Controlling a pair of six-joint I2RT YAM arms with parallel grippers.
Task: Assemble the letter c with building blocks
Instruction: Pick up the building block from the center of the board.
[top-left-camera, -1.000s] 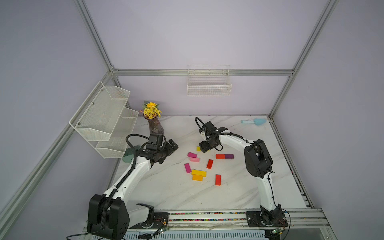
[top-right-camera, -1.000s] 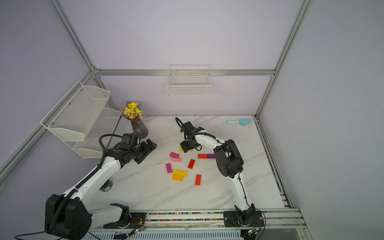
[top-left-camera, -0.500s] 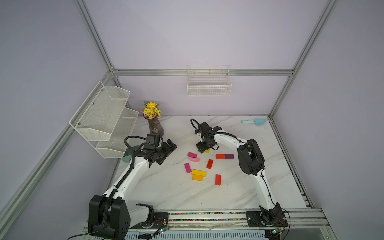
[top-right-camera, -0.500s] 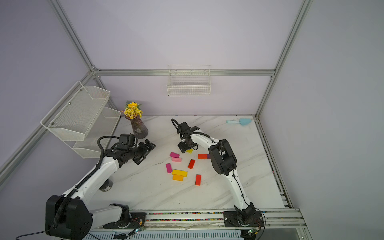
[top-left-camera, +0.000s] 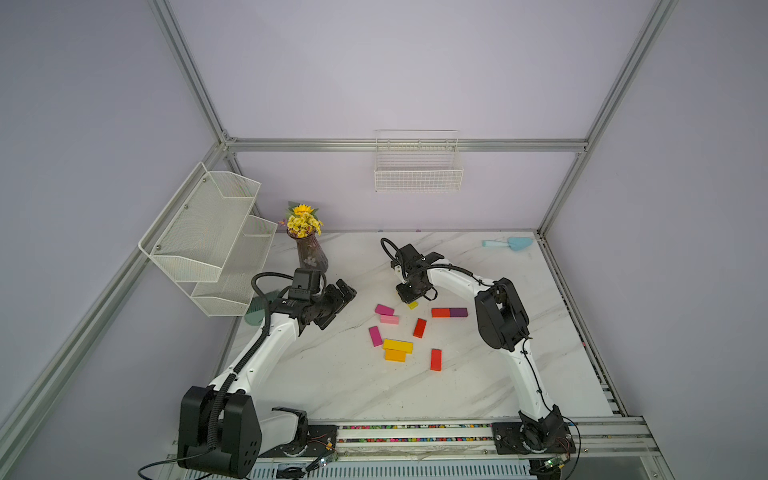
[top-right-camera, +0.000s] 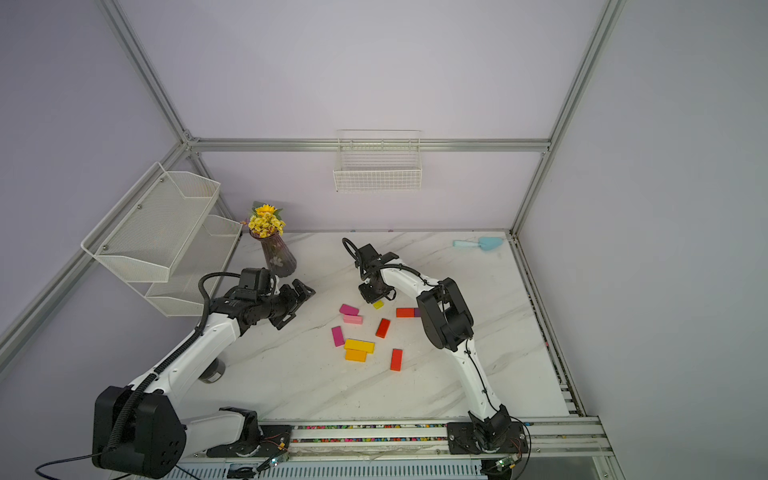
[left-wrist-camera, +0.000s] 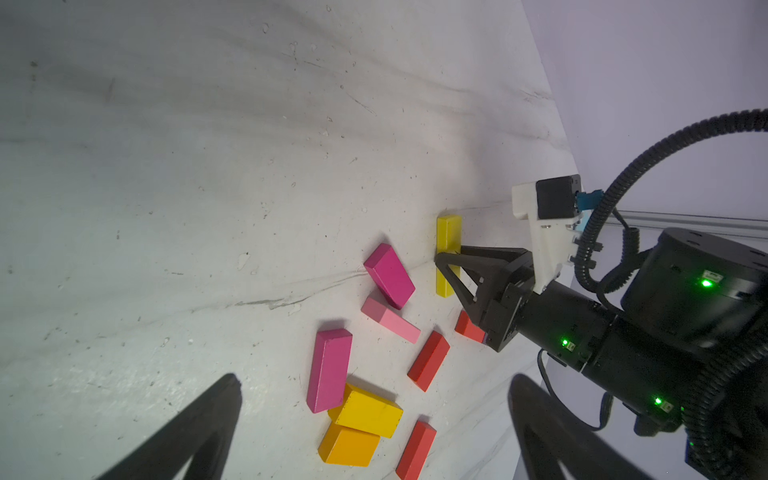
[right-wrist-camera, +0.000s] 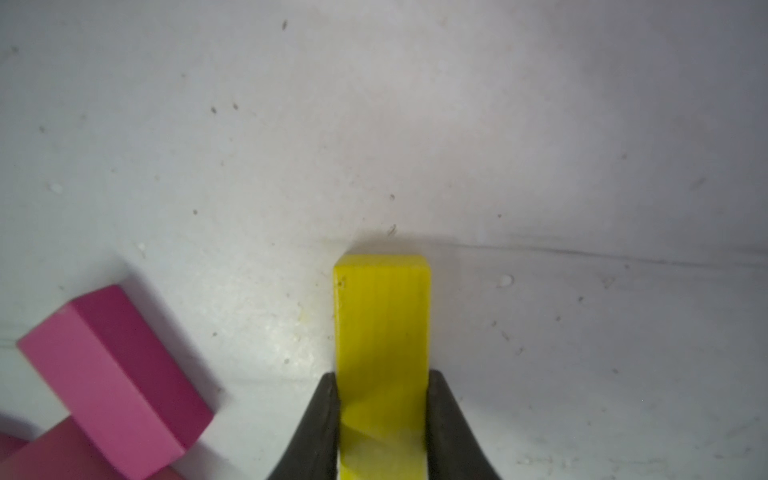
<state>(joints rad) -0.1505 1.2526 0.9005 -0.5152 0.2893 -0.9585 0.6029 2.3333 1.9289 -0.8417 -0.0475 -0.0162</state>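
Observation:
My right gripper (right-wrist-camera: 382, 415) is shut on a narrow yellow block (right-wrist-camera: 382, 316), which still lies on the marble table; in both top views only its end (top-left-camera: 412, 305) (top-right-camera: 377, 304) shows under the gripper (top-left-camera: 409, 294). Beside it lie a magenta block (top-left-camera: 384, 309) and a light pink one (top-left-camera: 389, 319). Nearer the front are another magenta block (top-left-camera: 375, 336), a red one (top-left-camera: 419, 328), a yellow one (top-left-camera: 397, 345) on an orange one (top-left-camera: 395, 355), and a red one (top-left-camera: 435, 359). A red block (top-left-camera: 440, 312) and a dark purple block (top-left-camera: 458, 312) lie end to end. My left gripper (top-left-camera: 338, 303) (left-wrist-camera: 374, 379) hangs open, left of the blocks.
A vase of yellow flowers (top-left-camera: 311, 257) stands at the back left by a white wire rack (top-left-camera: 216, 245). A light blue scoop (top-left-camera: 509, 244) lies at the back right corner. A wire basket (top-left-camera: 417, 166) hangs on the back wall. Coloured beads (top-left-camera: 415, 427) fill the front rail.
My right gripper came slightly left and nearer, then its jaws closed on the yellow block. The left arm has hardly moved and stays open.

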